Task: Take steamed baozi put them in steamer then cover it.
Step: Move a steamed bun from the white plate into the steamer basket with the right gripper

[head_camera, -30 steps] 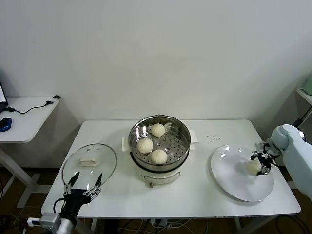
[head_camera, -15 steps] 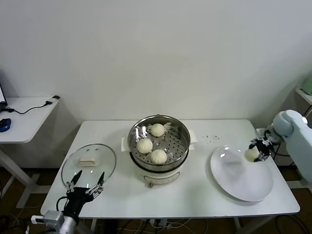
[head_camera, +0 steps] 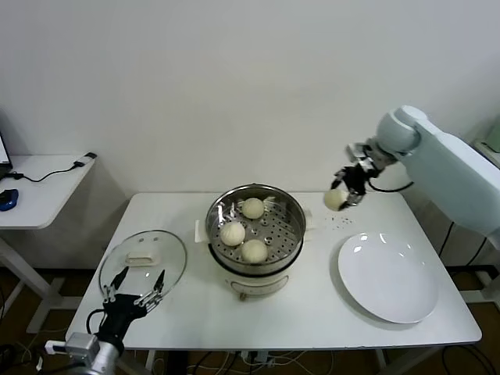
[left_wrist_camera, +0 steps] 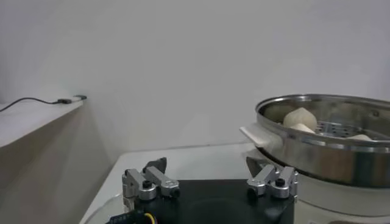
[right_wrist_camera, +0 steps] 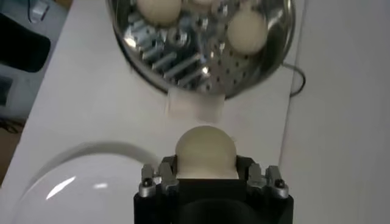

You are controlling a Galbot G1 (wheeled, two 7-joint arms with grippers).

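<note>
A: Where is the fourth baozi point(head_camera: 335, 200) sitting?

B: It is hanging in the air, clamped between the fingers of the right gripper point(head_camera: 348, 190), above the table point(head_camera: 312, 308) and just to the right of the steamer point(head_camera: 255, 234). In the right wrist view the bun point(right_wrist_camera: 205, 152) is filling the gap between the jaws, with the steamer's perforated tray point(right_wrist_camera: 201, 52) lying beyond it.

A: And the other buns?

B: Three are resting on the perforated tray inside the steamer: one toward the back point(head_camera: 252, 208), one on the left point(head_camera: 232, 233), one at the front point(head_camera: 254, 251).

A: What is lying around the pot?

B: The white plate point(head_camera: 387, 277) is sitting to the right with nothing on it. The glass lid point(head_camera: 143, 262) is lying flat to the left.

A: Is the left gripper point(head_camera: 131, 292) doing anything?

B: It is hovering low at the table's front left edge, just beside the lid, fingers spread wide and gripping nothing.
</note>
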